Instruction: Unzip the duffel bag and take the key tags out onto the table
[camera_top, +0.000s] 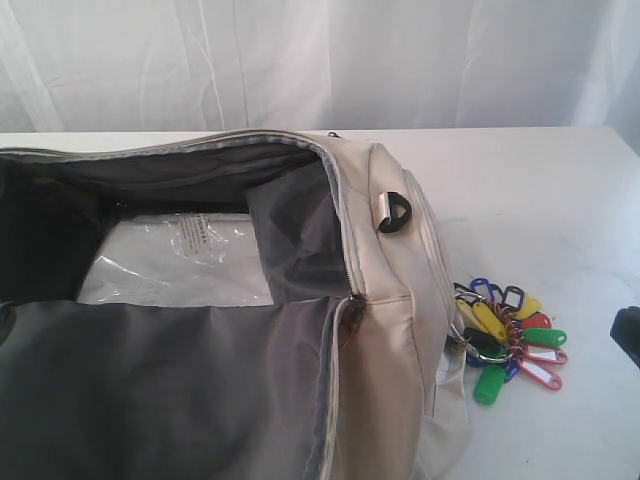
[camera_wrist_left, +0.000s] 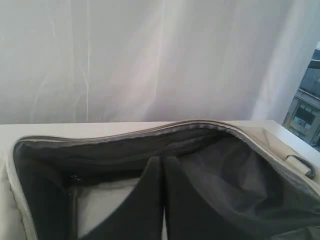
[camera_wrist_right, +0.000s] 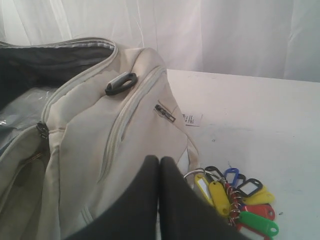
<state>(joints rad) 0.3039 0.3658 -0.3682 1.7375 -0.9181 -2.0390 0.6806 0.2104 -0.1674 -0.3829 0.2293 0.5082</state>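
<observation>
In the exterior view, the large cream-white fabric duffel bag (camera_top: 390, 330) lay unzipped on the broad white table (camera_top: 540, 180), its grey lining spread wide and a clear crinkled plastic sheet (camera_top: 190, 260) showing at the bottom. A dark D-ring (camera_top: 393, 212) stood on the bag's right end. Just beside that end, out on the tabletop, rested the bunch of small plastic key tags (camera_top: 508, 335) in red, green, yellow, blue and black on their metal ring, right up against the fabric. From the left wrist camera, the left gripper (camera_wrist_left: 162, 160) hung above the bag's open mouth, its two dark fingers closed to a narrow gap. From the right wrist camera, the right gripper (camera_wrist_right: 159, 160) was over the bag's cream end panel, its fingers closed tight and empty. The coloured tags lay on the table close beside it, and a small white paper tag (camera_wrist_right: 191, 118) lay farther off by the bag's corner.
</observation>
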